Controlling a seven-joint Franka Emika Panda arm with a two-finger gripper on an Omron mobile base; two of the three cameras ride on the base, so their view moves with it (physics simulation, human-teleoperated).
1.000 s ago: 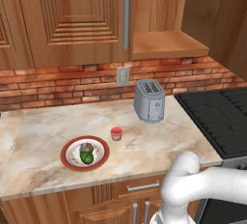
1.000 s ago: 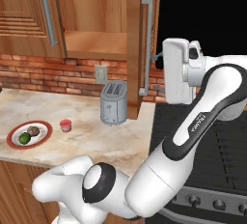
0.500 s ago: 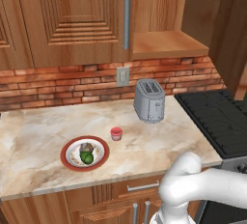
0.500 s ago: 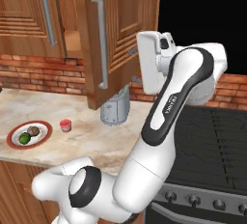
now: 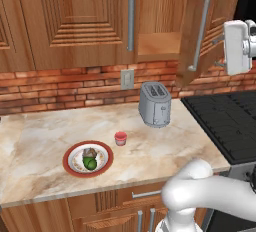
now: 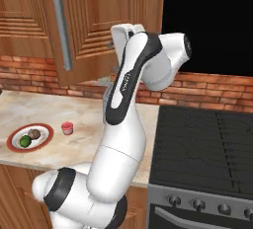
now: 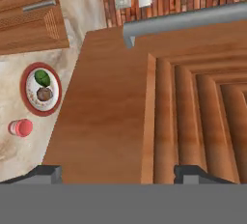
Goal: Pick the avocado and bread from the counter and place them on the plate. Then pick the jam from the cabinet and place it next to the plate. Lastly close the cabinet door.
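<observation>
Pushing the cabinet door [image 5: 200, 31] shut looks like the job in hand. It is the last step, because the rest seems done.

The cabinet [image 5: 156, 41] hangs high at 12 o'clock in the left base view. Its right door stands part way open, swung out from the wall. The long silver handle [image 5: 199, 30] runs straight up and down on that door. A bare wood shelf [image 5: 156, 46] shows inside.

The counter [image 5: 45, 136] lies below, tan and marbled. A grey toaster [image 5: 155, 103] sits on it near the brick wall.

The plate [image 5: 72, 168] rests at about 7 o'clock in the left base view. The avocado [image 5: 89, 163] and the bread [image 5: 89, 153] lie on it, touching. The jam [image 5: 120, 138] stands just beside the plate, at its 2 o'clock.

The gripper [image 7: 116, 172] is up by the door's outer face. In the hand view the panel sits right in front of the two tips, and they stand apart with nothing between them. The door lies straight ahead of the gripper, and the cabinet opening is beyond it. So the next push should go forward into the panel, toward the wall. The push should be slow, so the tips do not slide off the wood.
</observation>
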